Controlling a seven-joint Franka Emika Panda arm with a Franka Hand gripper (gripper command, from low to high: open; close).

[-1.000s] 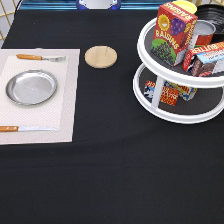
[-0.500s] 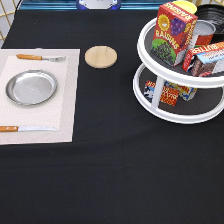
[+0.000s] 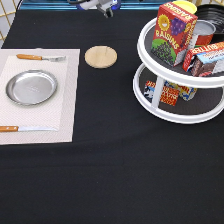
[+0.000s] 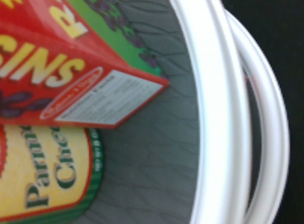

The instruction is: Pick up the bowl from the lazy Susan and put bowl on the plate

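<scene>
You see the gripper [image 3: 106,8] well apart from the lazy Susan [image 3: 155,107]; I cannot tell its grip state. The bowl [image 3: 212,10] sits on its upper tier behind the raisins box [image 3: 172,32]; the plate [image 3: 31,87] lies bare.

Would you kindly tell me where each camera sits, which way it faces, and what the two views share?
Exterior view: fixed off the arm, looking down across the table at the plate on the exterior view's left and the lazy Susan on the right; only the gripper shows, at the top edge.
Wrist view: on the hand, close above the lazy Susan's upper tier; none of the robot shows.
Shared: the raisins box and the white rim.
</scene>
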